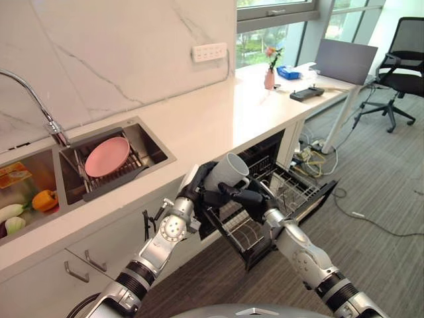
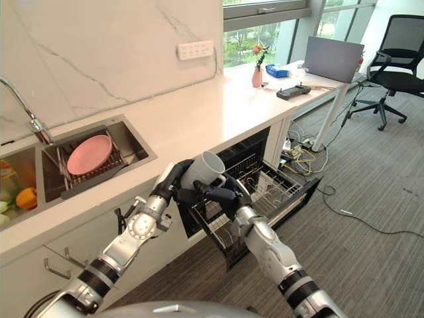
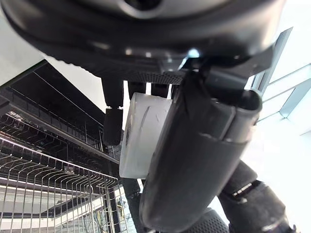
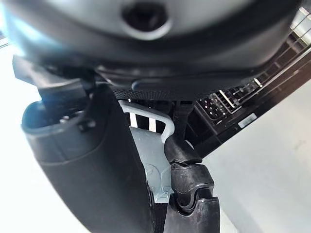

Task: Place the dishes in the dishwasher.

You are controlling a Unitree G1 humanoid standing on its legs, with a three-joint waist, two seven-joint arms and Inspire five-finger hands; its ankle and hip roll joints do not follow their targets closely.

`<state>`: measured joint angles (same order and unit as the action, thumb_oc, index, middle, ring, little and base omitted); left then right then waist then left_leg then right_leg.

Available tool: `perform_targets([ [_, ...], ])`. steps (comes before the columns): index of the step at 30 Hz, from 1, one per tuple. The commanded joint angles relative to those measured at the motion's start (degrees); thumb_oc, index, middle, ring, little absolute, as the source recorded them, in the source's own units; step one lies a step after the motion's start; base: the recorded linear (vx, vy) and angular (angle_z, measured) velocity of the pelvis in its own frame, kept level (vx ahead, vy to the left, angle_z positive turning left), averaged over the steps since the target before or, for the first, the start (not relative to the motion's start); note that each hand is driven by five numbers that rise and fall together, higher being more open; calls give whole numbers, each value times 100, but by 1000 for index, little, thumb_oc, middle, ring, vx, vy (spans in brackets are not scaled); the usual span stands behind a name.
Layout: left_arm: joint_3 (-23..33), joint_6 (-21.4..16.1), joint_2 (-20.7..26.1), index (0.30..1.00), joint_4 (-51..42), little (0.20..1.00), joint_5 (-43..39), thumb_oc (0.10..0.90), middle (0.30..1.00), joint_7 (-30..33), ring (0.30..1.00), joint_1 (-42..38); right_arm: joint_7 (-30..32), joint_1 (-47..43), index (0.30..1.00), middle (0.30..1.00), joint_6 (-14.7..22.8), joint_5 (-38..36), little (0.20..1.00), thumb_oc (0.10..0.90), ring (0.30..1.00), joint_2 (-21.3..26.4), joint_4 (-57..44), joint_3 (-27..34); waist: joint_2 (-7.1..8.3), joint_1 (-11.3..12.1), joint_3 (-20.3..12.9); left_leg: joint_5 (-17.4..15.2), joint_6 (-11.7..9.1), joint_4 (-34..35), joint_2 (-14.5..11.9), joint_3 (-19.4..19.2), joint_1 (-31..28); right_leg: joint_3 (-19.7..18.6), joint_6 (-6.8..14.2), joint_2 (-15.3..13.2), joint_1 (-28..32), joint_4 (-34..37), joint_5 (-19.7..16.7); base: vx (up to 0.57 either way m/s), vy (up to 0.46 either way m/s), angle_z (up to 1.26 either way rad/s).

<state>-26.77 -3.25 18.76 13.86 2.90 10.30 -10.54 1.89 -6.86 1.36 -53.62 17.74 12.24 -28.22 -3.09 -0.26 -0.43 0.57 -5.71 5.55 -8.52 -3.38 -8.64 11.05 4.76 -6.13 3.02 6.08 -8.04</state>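
White mug (image 1: 227,172), pink plate (image 1: 107,156), black rack (image 1: 265,199) (wire grid), white countertop (image 1: 218,116)

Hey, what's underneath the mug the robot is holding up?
Under the mug, gripped by the left hand and right hand, sits the pulled-out dishwasher rack. The arms cover part of it, so its contents there are hidden.

White mug (image 1: 227,171), tilted, above open dishwasher rack (image 1: 285,192)
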Motion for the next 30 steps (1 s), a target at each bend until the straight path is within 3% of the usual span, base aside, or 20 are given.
perform_targets([
  [1, -564, -642, -128, 300, 51, 300, 28, 400, 300, 109, 300, -1262, -456, -1132, 300, 300, 750, 33, 300, 400, 300, -944, -525, 53, 155, 68, -51, -494, 152, -55, 348, -83, -194, 165, 369, -441, 11, -108, 387, 0, 0, 0],
  [12, -542, -553, -103, 300, -32, 300, -18, 400, 300, 451, 300, -1033, 8, -941, 300, 300, 1024, -287, 300, 400, 300, -1212, -1062, 49, 92, 50, -85, -506, 153, -55, 339, -13, -236, 183, 350, -437, 86, -108, 445, 0, 0, 0],
  [14, -530, -537, -94, 521, -37, 521, -31, 547, 521, 507, 521, -981, 96, -919, 300, 300, 1102, -295, 300, 400, 300, -1220, -1188, 97, 90, 61, -91, -495, 148, -55, 332, 4, -231, 205, 344, -433, 105, -108, 455, -9, -4, 6],
  [15, -530, -536, -93, 775, -38, 775, -31, 717, 775, 507, 775, -979, 99, -917, 300, 300, 1101, -294, 300, 400, 300, -1220, -1192, 96, 90, 59, -92, -495, 147, -55, 332, 7, -231, 207, 344, -433, 106, -108, 456, -11, -5, 8],
  [16, -511, -539, -83, 900, -34, 900, -41, 800, 900, 529, 900, -970, 141, -914, 300, 300, 1136, -288, 300, 400, 300, -1207, -1247, 137, 89, 58, -96, -491, 144, -55, 329, 12, -228, 215, 343, -431, 109, -108, 457, -11, -5, 7],
  [30, -153, -653, 296, 900, -589, 900, -146, 800, 900, 520, 900, -436, 722, -1049, 300, 300, 1651, 63, 300, 400, 300, -1171, -1729, 935, 35, 129, -143, -474, 130, -55, 295, 98, -226, 291, 303, -399, 168, -108, 504, -5, -11, 7],
])
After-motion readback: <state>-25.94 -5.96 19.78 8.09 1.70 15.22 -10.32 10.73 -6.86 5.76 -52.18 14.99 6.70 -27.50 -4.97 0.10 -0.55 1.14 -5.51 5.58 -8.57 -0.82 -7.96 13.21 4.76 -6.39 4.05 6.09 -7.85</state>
